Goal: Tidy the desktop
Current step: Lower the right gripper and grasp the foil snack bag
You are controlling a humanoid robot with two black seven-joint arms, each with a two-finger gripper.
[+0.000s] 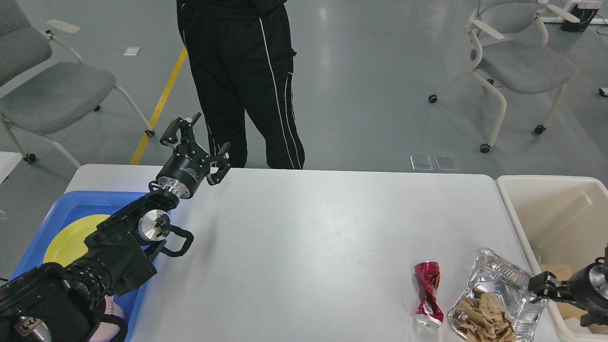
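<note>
The white desktop (308, 237) holds a crushed red can (427, 294) and a crumpled foil tray (506, 280) with brown paper (482, 313) in it, all at the front right. My right gripper (536, 288) comes in low from the right. Its fingers stand apart at the foil tray's right rim, and I see nothing held. My left gripper (199, 138) is open and empty, raised above the table's far left edge.
A beige bin (520, 218) stands at the table's right end with some waste inside. A blue tray (52, 213) with a yellow plate (71, 240) lies at the left under my left arm. A person (242, 71) stands behind the table. Chairs stand on the floor beyond.
</note>
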